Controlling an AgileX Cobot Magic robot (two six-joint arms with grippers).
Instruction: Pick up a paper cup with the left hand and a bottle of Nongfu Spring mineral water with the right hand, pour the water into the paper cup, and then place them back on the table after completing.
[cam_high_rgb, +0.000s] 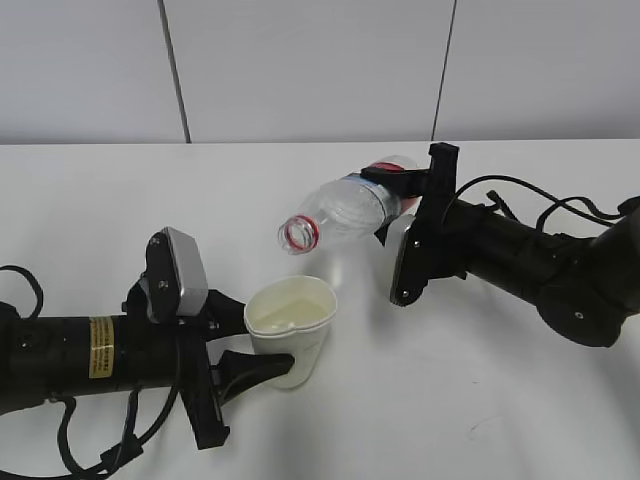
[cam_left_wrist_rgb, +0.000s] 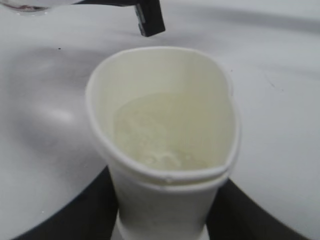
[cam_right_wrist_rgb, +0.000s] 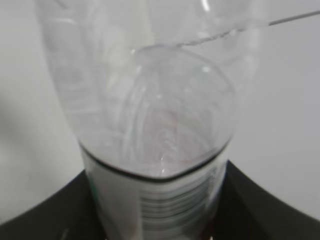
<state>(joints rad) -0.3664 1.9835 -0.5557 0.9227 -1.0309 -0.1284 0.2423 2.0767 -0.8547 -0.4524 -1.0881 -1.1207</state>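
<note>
While the left hand pinches the paper cup hard enough to squash its rim oval, the right hand clamps the bottle, tipped with its red-ringed mouth just above the cup. Water sits inside. Bare table all around; the label's writing is unreadable.

In the left wrist view the paper cup runs off the bottom edge, so its base is out of sight, but the fingers beside the cup are in sight. The bottle fills the right wrist view, cut off at top and bottom, its label a blur of grey lines (unreadable). Whether water still lies inside it cannot be told. In the exterior view the left hand hides the cup's lower wall.
</note>
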